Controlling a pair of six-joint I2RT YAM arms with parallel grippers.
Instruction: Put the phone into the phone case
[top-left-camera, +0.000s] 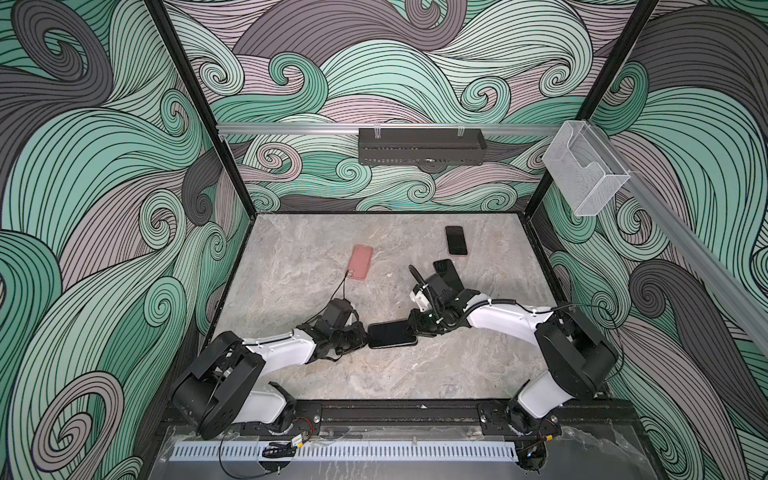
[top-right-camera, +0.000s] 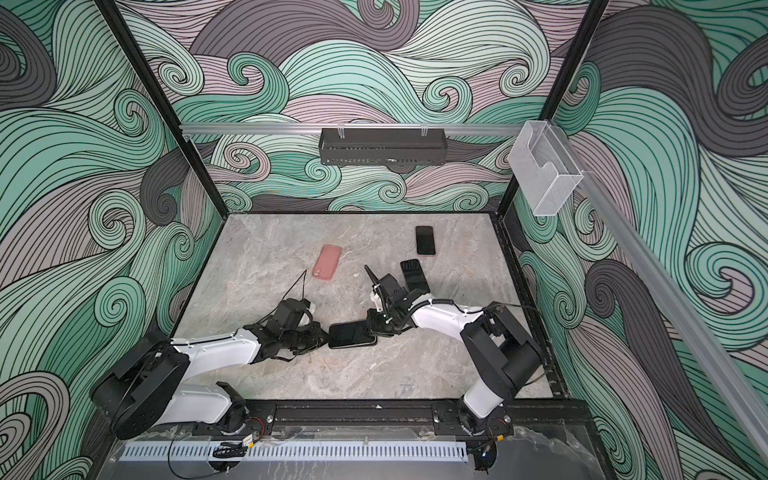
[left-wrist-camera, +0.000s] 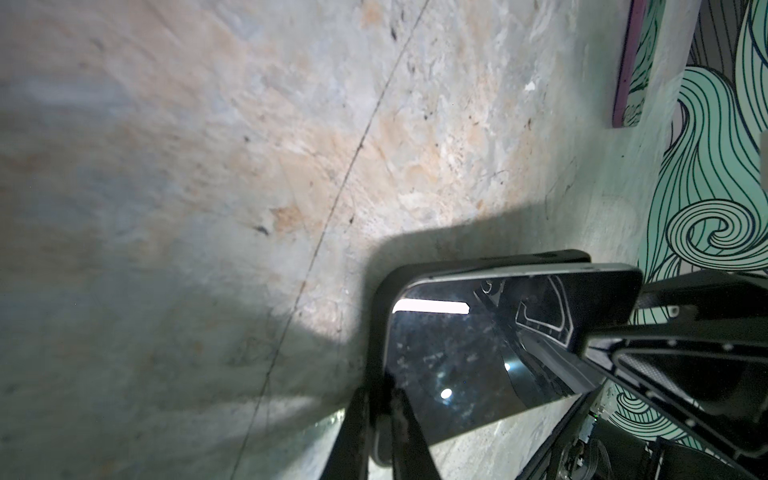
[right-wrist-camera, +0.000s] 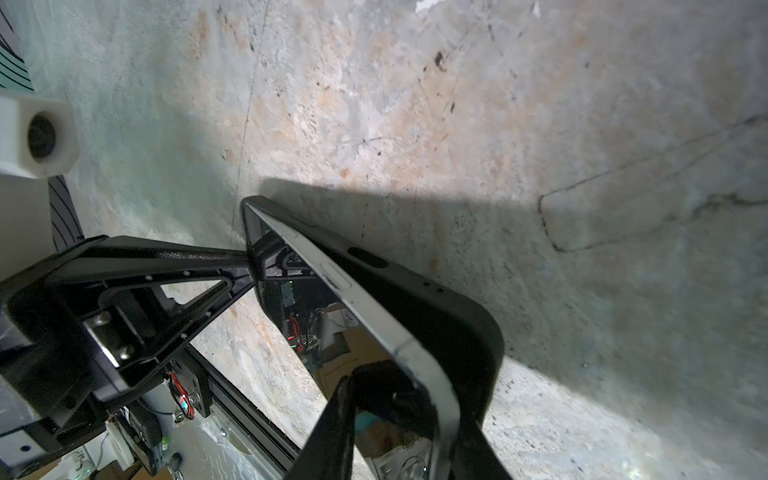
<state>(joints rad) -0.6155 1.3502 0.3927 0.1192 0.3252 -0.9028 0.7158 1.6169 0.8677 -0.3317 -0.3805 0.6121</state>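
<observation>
A black phone (top-left-camera: 390, 334) hangs level just above the table between my two grippers in both top views. A black phone case (left-wrist-camera: 376, 307) wraps its back and edges, and along one long side the phone's silver rim (right-wrist-camera: 374, 316) stands proud of the case (right-wrist-camera: 440, 303). My left gripper (top-left-camera: 365, 336) (left-wrist-camera: 384, 392) is shut on one short end, pinching case and screen together. At the other end my right gripper (top-left-camera: 415, 330) (right-wrist-camera: 415, 399) is partly open, with one finger on the glass and one behind the case.
A pink case (top-left-camera: 361, 262) lies at mid-table left. A second black phone (top-left-camera: 456, 240) lies far right, and another dark phone or case (top-left-camera: 446, 272) lies partly under my right arm. A black tray (top-left-camera: 419, 146) and a clear bin (top-left-camera: 584, 168) hang on the walls.
</observation>
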